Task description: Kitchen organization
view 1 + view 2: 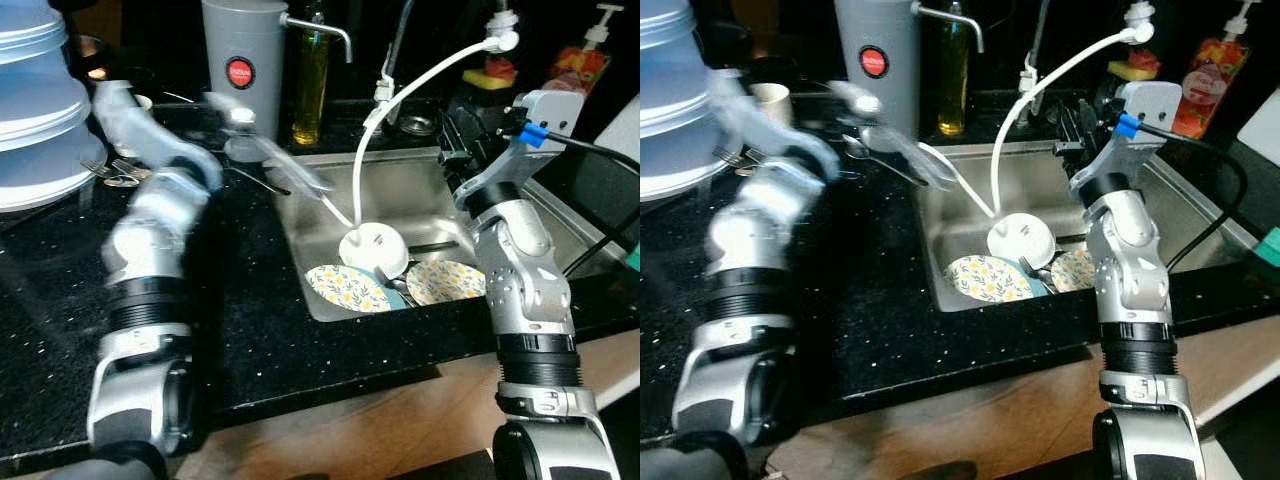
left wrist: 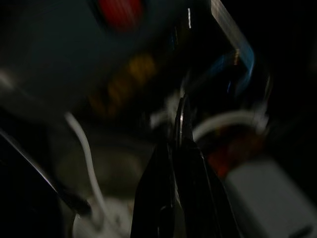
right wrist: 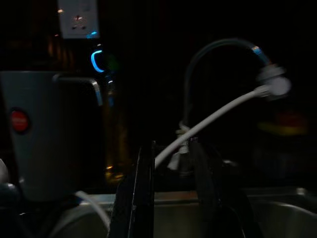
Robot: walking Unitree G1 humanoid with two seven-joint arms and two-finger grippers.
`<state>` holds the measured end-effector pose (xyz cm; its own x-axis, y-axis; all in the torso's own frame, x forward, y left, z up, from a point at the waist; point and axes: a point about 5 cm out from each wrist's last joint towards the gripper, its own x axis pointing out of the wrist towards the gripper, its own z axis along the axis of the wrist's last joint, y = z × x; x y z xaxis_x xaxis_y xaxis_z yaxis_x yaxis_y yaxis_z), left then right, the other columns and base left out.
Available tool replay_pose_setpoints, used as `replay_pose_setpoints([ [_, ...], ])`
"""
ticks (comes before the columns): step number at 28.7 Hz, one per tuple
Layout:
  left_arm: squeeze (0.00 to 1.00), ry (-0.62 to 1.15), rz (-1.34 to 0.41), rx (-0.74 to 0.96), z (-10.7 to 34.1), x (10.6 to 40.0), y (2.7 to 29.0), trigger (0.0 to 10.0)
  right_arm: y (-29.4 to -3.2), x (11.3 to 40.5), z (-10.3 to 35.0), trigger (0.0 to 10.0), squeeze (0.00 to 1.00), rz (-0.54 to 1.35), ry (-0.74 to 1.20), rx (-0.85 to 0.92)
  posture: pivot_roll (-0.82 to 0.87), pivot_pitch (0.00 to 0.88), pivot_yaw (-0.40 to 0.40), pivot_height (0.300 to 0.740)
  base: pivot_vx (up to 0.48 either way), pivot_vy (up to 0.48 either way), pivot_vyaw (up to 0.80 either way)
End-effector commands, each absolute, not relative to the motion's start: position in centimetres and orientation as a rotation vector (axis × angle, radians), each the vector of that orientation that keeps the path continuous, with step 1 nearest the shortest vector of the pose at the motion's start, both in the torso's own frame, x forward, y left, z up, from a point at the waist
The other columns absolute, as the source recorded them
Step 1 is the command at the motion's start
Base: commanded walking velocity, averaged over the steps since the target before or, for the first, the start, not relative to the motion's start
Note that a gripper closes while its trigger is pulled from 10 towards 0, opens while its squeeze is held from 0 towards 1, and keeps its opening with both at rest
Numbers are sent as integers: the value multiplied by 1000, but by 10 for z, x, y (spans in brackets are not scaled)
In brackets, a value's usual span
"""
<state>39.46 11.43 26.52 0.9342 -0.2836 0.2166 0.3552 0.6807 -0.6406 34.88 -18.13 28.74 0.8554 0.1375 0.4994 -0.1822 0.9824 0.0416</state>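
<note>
Left gripper (image 1: pixel 300 172): blurred, above the sink's left rim, fingers seemingly pressed together.
Right gripper (image 3: pixel 171 193): over the sink's back edge, fingers parted.
Plates (image 1: pixel 346 287): inside the sink (image 1: pixel 300 255), near its front edge.

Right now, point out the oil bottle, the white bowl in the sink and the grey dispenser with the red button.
oil bottle (image 1: pixel 310 85), left eye view, on its yellow body.
white bowl (image 1: pixel 372 246), left eye view, on its upturned base.
grey dispenser (image 1: pixel 243 40), left eye view, on its front above the red button.
</note>
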Motion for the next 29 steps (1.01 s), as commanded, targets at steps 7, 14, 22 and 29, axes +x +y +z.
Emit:
replay_pose_setpoints([
  [7, 184, 17, -388, -289, 240, 405, 54, 10000, -189, 338, 299, 10000, 0, 125, -568, 36, -48, 0, -10, 740, 0, 0, 0],
  [14, 1000, -10, -549, -346, 250, 401, 37, 10000, -192, 334, 297, 10000, 0, 103, -565, 36, -58, 0, 4, 740, 0, 0, 0],
  [22, 0, -94, -221, -6, 272, 419, 123, 10000, -181, 335, 294, 10000, 0, 122, -557, 70, -3, 0, 0, 740, 0, 0, 0],
  [29, 0, -19, -217, 210, 248, 418, 140, 10000, -172, 332, 290, 10000, 0, 143, -539, 91, 0, 40, 4, 740, 0, 0, 0],
])
